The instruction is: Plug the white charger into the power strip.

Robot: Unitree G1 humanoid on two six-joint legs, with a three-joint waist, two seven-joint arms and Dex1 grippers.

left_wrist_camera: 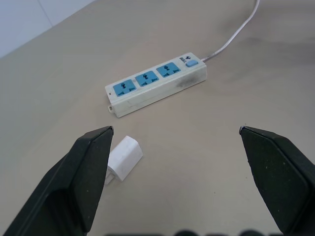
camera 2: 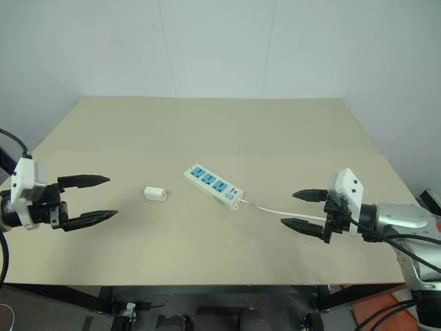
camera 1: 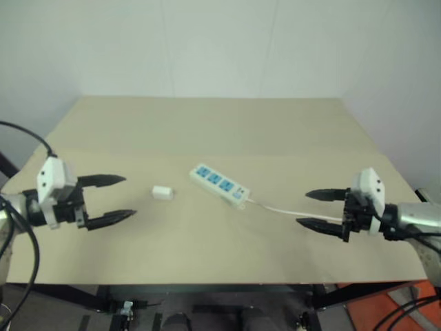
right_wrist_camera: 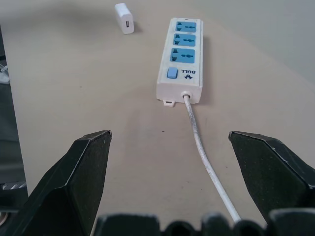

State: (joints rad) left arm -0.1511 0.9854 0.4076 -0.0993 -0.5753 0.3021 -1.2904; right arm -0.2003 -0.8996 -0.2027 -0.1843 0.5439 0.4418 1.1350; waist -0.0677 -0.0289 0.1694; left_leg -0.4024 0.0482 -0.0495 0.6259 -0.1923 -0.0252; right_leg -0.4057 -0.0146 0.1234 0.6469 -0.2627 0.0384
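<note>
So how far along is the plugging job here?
Nothing done yet. The charger lies loose on the table, apart from the strip, whose sockets are empty. Both grippers, left and right, hover open, holding nothing. Grasping and plugging in remain.

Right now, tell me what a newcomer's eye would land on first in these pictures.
The power strip with its three blue socket faces lies slantwise at the middle of the tan table, its thin white cord trailing toward the robot's right. The white charger lies apart from it, on the strip's left. The left gripper and right gripper flank them, both open and holding nothing.
</note>
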